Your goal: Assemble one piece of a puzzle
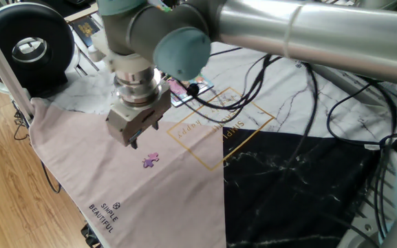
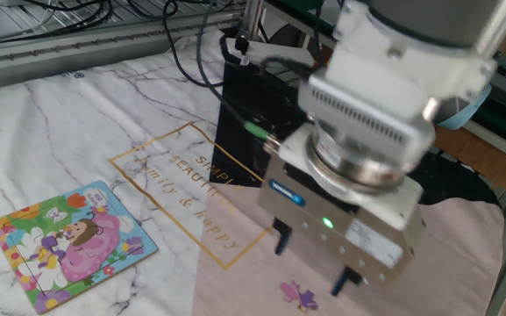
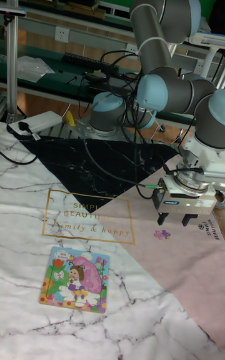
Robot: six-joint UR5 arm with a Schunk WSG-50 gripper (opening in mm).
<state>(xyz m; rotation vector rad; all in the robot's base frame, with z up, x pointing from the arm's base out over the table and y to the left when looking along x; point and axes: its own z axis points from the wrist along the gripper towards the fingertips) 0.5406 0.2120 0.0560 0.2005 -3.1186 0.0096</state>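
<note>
The piece (image 1: 151,160) is a tiny purple jigsaw bit lying flat on the pink cloth, also seen in the other fixed view (image 2: 298,294) and the tall view (image 3: 162,234). My gripper (image 2: 312,262) hangs just above and slightly behind it, open, with nothing between its fingers (image 2: 345,279). From the other side the gripper (image 1: 133,140) is up-right of the piece, and in the tall view the gripper (image 3: 173,220) sits right beside it. The puzzle (image 2: 73,244) lies on the marble cloth well away, with its pink, yellow and green picture facing up (image 3: 75,279); the arm half hides the puzzle (image 1: 181,89) in one fixed view only.
A gold-lettered square (image 2: 187,189) is printed on the cloth between puzzle and piece. Black cloth (image 1: 294,179) covers one corner. Cables (image 1: 281,76) trail off the arm. A black round device (image 1: 26,45) stands at the table's edge, beside a grey box (image 3: 40,121).
</note>
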